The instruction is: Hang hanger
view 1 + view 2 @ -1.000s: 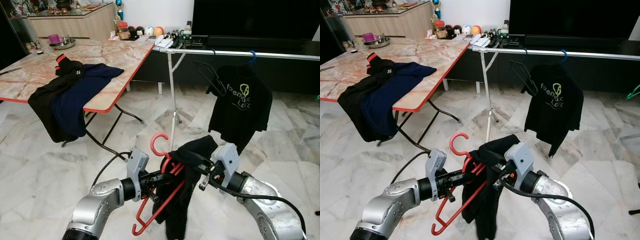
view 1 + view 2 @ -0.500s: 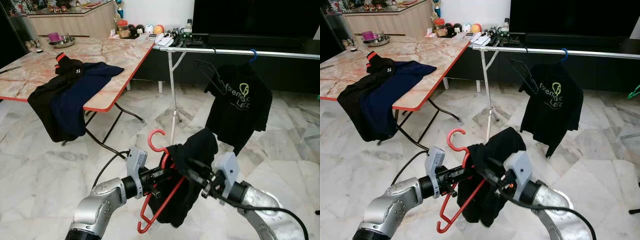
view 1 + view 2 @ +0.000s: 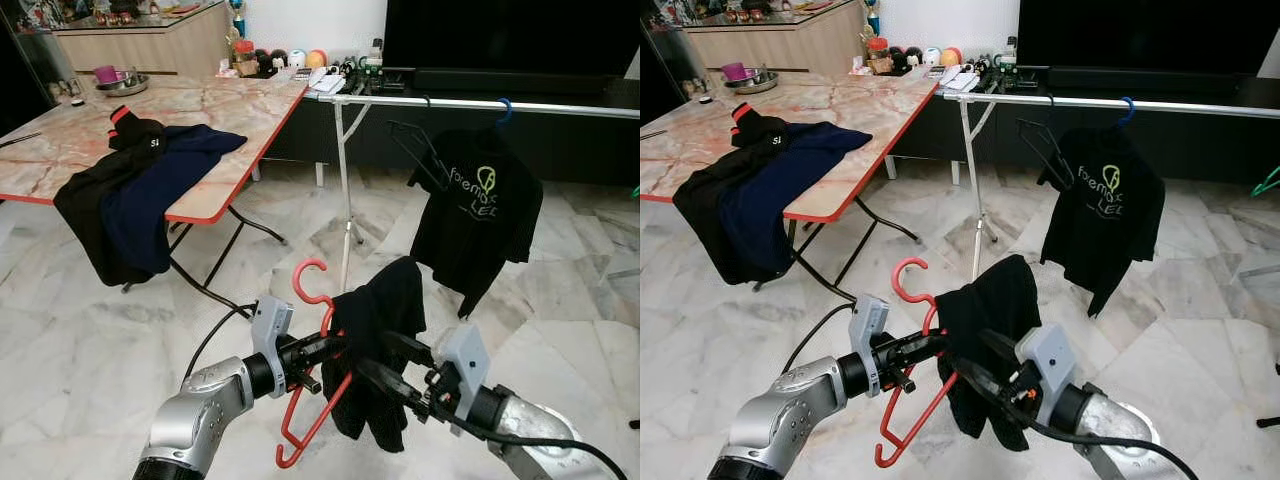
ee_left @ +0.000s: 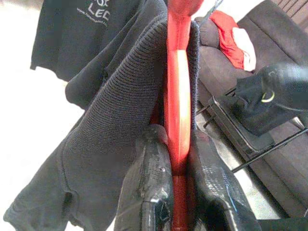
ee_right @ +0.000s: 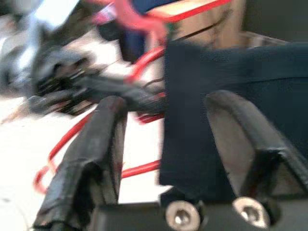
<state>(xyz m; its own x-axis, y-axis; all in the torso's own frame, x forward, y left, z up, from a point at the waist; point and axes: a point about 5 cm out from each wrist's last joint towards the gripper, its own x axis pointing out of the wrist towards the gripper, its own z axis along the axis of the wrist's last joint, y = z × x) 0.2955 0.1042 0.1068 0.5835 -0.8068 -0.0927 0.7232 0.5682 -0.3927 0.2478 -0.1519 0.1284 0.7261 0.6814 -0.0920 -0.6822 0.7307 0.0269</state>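
The left gripper (image 3: 335, 347) is low and close to the robot. Its two black fingers (image 4: 149, 178) squeeze the red hanger (image 3: 312, 385) from both sides, so the red bar sits tight between them. The hanger tilts, with its hook (image 3: 308, 280) up above the fingers and its bottom corner down below them. A dark knitted top (image 3: 385, 340) is draped on the hanger, just past the left fingertips, and it hangs down in folds.

The right gripper (image 3: 392, 366) is just beside the dark top, on the other side from the left gripper. Its two fingers (image 5: 98, 144) are spread wide apart. They hold nothing. The dark cloth lies between and just beyond them, but it is hard to say if a fingertip touches it.

Farther off, past both grippers, stands a silver clothes rail (image 3: 480, 103) on a thin pole. A black T-shirt (image 3: 480, 215) with green letters hangs from it on a blue hanger (image 3: 505, 112). An empty black hanger (image 3: 418, 150) hangs just beside the shirt.

Well off to the left side is a marble-look folding table (image 3: 215, 110) with a red edge. A pile of dark clothes (image 3: 130, 195) spills over its front edge.
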